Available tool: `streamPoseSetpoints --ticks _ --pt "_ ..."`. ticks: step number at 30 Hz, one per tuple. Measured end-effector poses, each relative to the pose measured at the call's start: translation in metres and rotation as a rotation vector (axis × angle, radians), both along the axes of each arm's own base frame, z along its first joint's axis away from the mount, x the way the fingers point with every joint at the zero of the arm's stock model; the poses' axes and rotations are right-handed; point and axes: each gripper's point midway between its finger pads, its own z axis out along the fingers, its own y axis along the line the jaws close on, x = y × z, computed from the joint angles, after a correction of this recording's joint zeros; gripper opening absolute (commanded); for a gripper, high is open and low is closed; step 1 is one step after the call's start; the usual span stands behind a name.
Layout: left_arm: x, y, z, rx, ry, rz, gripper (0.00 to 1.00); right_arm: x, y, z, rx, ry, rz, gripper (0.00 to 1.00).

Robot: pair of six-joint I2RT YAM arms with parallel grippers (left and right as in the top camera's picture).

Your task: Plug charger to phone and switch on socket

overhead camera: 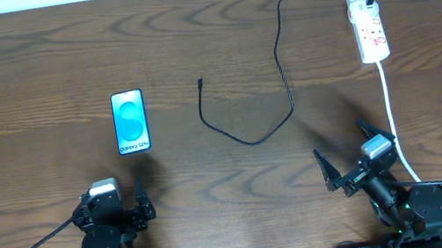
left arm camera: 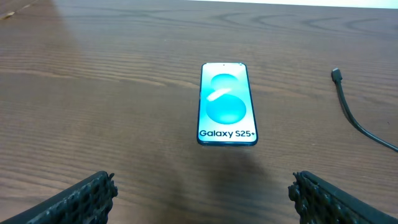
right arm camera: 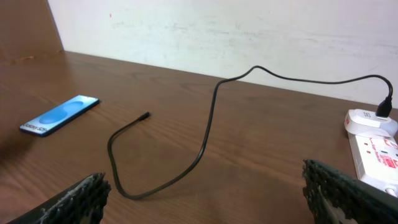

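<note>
On table (overhead camera: 16, 67), phone (overhead camera: 130, 121) long axis points toward robot.

Overhead camera: fixed above, looking straight down on the whole table (overhead camera: 16, 67). Left wrist camera: low, facing forward, close to the phone (left arm camera: 227, 104). Right wrist camera: low (farther back), facing forward-left. Both wrist views share phone and the charger (right arm camera: 206, 130) tip.

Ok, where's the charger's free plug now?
Overhead, the plug lies near the centre, right of the phone and apart from it, well left of the socket.
</note>
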Motion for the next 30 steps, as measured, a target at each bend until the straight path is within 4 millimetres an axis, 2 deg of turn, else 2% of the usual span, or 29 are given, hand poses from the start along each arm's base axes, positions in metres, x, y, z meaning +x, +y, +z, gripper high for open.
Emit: streamPoseSetpoints --ticks 24,30 --pt "0.0002 0.0037 0.0015 0.026 -0.004 0.013 0.93 0.001 -0.0014 0.0049 0.0 -0.021 -0.009 0.99" --pt "0.0041 -0.0042 0.009 -0.014 -0.041 -0.02 0.93 0.0009 -0.0014 0.0022 0.0 -0.01 -0.009 0.99"
